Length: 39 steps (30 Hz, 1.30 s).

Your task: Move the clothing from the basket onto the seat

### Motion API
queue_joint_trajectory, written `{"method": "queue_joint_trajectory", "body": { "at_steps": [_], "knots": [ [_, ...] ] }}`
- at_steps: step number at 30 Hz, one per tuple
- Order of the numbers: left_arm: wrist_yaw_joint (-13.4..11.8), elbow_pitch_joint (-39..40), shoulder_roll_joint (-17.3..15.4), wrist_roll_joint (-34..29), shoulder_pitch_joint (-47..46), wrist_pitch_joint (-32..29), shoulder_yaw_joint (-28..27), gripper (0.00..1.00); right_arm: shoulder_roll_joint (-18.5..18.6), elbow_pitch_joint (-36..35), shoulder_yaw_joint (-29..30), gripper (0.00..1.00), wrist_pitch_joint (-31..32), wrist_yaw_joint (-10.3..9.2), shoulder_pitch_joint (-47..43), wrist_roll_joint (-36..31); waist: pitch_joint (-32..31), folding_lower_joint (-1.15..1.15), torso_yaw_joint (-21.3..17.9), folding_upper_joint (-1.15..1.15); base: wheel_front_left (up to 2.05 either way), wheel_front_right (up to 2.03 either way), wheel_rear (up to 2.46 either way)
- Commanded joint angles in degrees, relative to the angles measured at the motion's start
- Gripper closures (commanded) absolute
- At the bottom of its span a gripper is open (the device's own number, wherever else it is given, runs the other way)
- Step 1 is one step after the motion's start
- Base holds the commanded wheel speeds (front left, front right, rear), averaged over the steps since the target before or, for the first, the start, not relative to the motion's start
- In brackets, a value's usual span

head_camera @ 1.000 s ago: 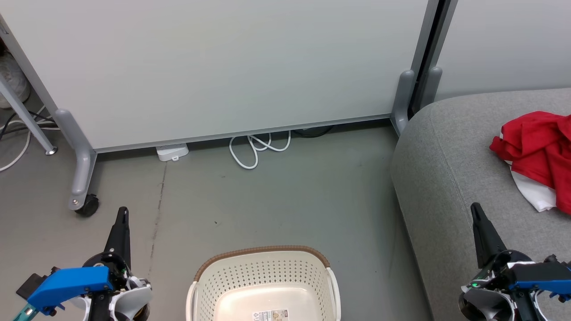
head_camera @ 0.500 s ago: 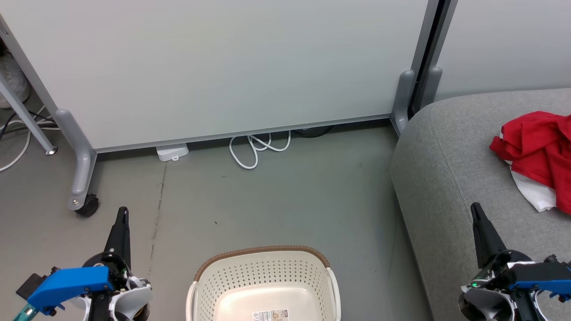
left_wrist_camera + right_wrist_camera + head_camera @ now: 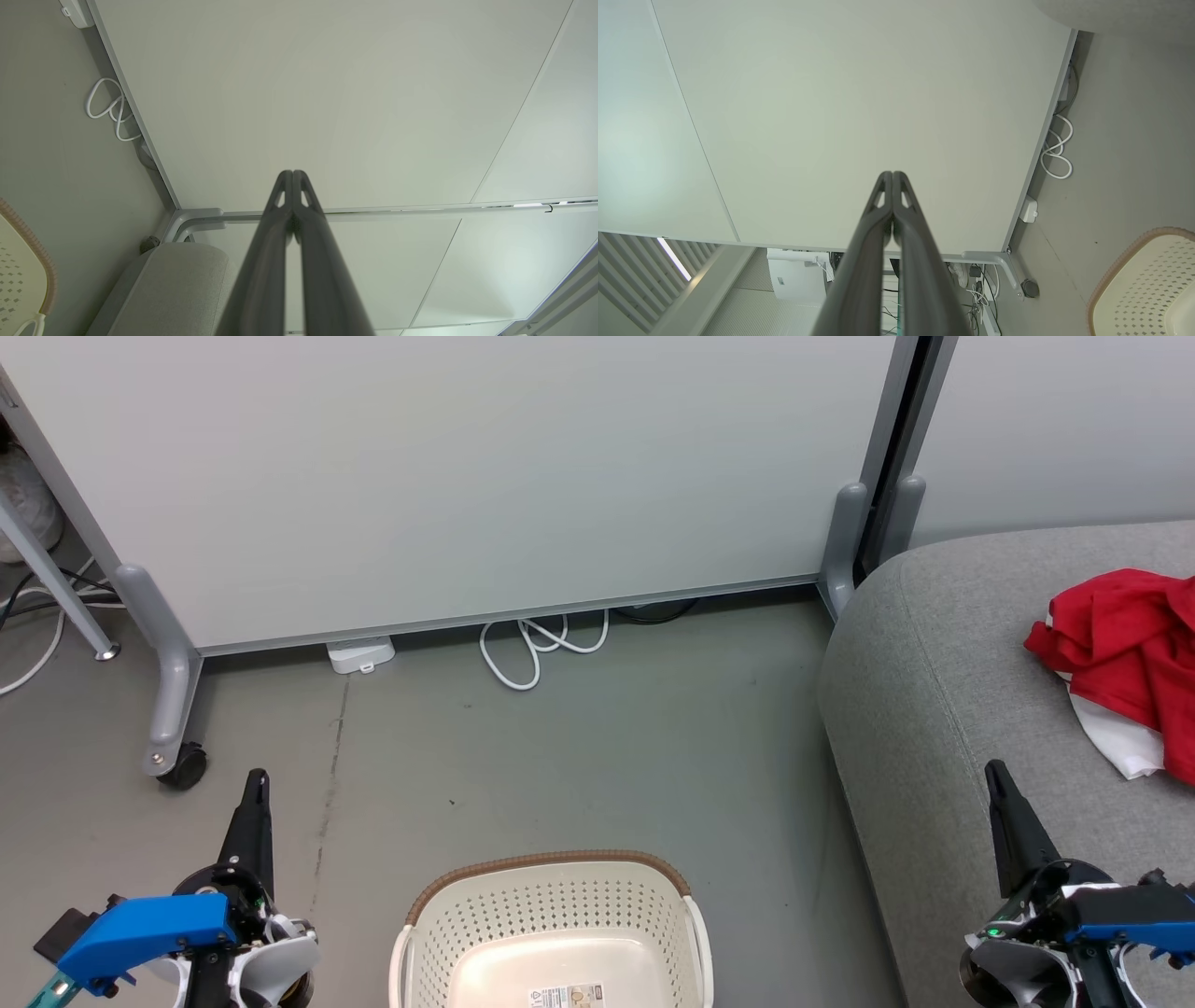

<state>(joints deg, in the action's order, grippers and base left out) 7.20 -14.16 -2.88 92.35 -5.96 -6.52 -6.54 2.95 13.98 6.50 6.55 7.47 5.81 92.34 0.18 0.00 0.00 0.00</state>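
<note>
You have the basket (image 3: 551, 861) at bottom centre on the floor (image 3: 597, 756), bare base showing a label (image 3: 565, 997). On your right, red-and-white clothing (image 3: 1116, 639) lies bunched on the grey seat (image 3: 934, 672), well apart from the basket. Your left gripper (image 3: 257, 782) hangs over floor, your right gripper (image 3: 997, 777) over the seat's edge; both point straight forward, jaws pressed together. White cable (image 3: 537, 649) coils below the partition (image 3: 467, 476).

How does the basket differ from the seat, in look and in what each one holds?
The basket is cream-white perforated plastic with a brown rim; the seat is plain grey fabric. The part of the basket in view holds no clothing, while the seat carries the red clothing. The basket stands on the floor and is far smaller than the seat. Both have rounded corners.
</note>
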Motion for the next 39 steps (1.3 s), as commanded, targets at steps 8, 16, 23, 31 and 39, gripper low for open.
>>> {"method": "queue_joint_trajectory", "body": {
  "at_steps": [8, 16, 23, 31, 39],
  "knots": [
    [0.5, 0.2, 0.0, 0.1, -0.5, -0.2, -0.1, 1.0, -0.1, 0.1, 0.1, 1.0, 0.2, 0.04, 0.8, 0.2, 0.0, 0.0, 0.0, 0.0, 0.0, 0.0, 0.0],
    [0.5, 0.2, 0.0, 0.1, -0.5, -0.2, -0.1, 1.0, -0.1, 0.1, 0.1, 1.0, 0.2, 0.04, 0.8, 0.2, 0.0, 0.0, 0.0, 0.0, 0.0, 0.0, 0.0],
    [0.5, 0.3, 0.0, 0.1, -0.5, -0.2, -0.1, 1.0, -0.1, 0.1, 0.1, 1.0, 0.2, 0.04, 0.8, 0.2, 0.0, 0.0, 0.0, 0.0, 0.0, 0.0, 0.0],
    [0.5, 0.3, 0.0, 0.1, -0.5, -0.2, -0.1, 1.0, -0.1, 0.1, 0.1, 1.0, 0.2, 0.04, 0.8, 0.2, 0.0, 0.0, 0.0, 0.0, 0.0, 0.0, 0.0],
    [0.5, 0.3, 0.0, 0.1, -0.5, -0.2, -0.1, 1.0, -0.1, 0.1, 0.1, 1.0, 0.2, 0.04, 0.8, 0.2, 0.0, 0.0, 0.0, 0.0, 0.0, 0.0, 0.0]
  ]
}}
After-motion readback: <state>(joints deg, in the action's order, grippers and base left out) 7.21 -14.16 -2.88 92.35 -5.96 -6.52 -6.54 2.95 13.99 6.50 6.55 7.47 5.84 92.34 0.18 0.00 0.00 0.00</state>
